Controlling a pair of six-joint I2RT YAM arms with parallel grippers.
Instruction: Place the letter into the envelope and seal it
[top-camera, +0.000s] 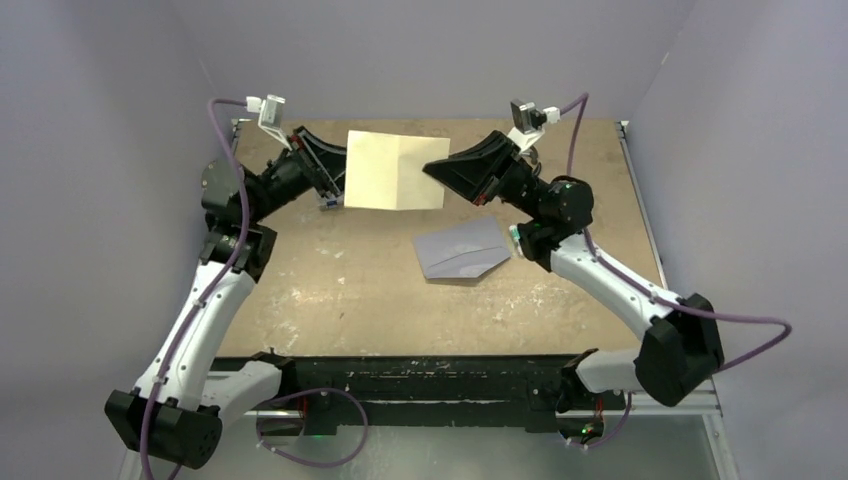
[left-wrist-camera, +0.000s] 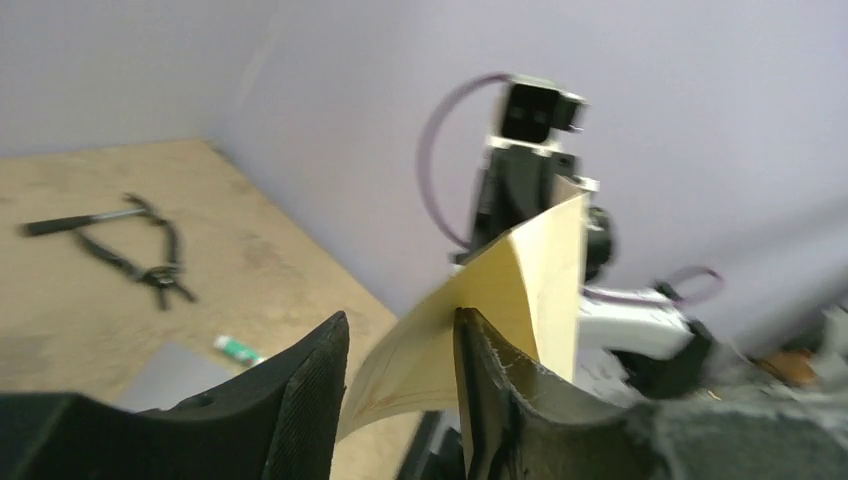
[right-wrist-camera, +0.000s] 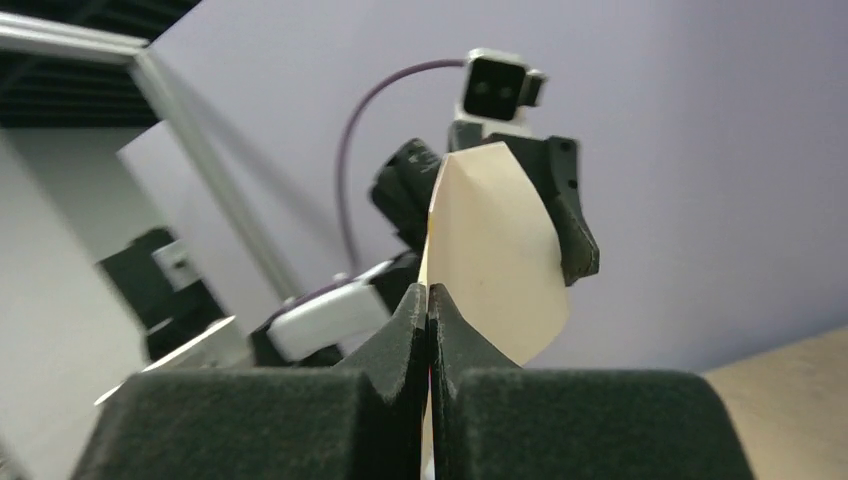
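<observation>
Matt cream paper letter (top-camera: 393, 170); scuffed wooden table (top-camera: 350, 290).

What we cannot make out
A small green-and-white thing (left-wrist-camera: 238, 348) is too blurred for us to name; our left gripper hides its near end behind a finger (left-wrist-camera: 500, 400).

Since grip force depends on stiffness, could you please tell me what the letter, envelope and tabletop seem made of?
The letter: probably matte cream paper; it bows and keeps a centre crease. The envelope: matte grey-lavender paper, visibly creased. The tabletop: seemingly bare wood board, scuffed.
</observation>
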